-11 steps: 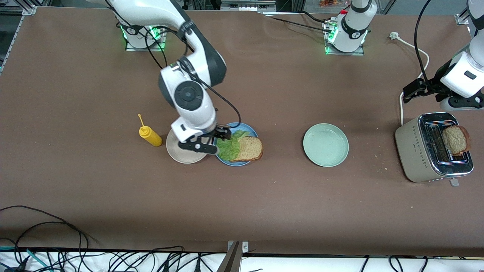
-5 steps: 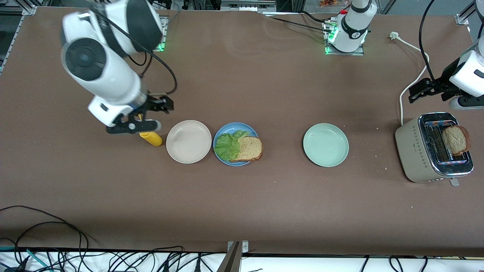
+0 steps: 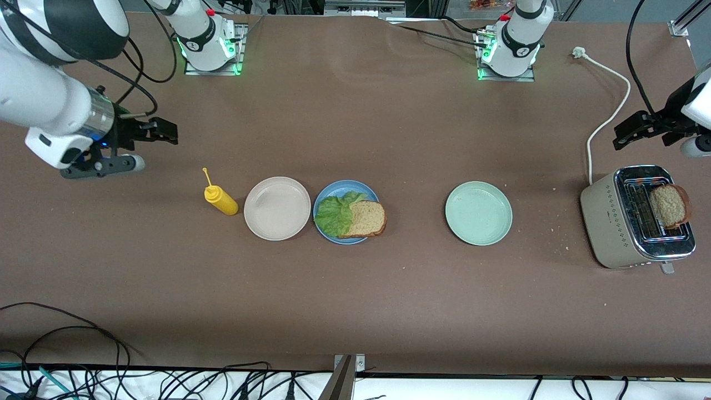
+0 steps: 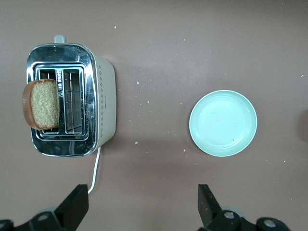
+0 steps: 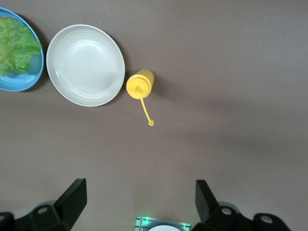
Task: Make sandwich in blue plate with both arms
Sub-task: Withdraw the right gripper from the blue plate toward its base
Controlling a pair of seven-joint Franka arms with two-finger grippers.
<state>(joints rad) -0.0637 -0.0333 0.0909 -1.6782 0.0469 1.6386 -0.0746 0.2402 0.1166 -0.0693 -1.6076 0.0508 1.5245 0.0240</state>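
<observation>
table (image 3: 389, 311) | toaster (image 3: 616, 222) holds bread slice (image 3: 669, 205) | yellow bottle (image 3: 221, 200) beside beige plate (image 3: 277, 209)

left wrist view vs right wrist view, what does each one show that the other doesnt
Only the left wrist view shows the toaster with a bread slice sticking out of a slot, its white cord and the green plate. Only the right wrist view shows the beige plate, the yellow bottle and the edge of the blue plate with lettuce. Both show brown table and that arm's own open fingers.
</observation>
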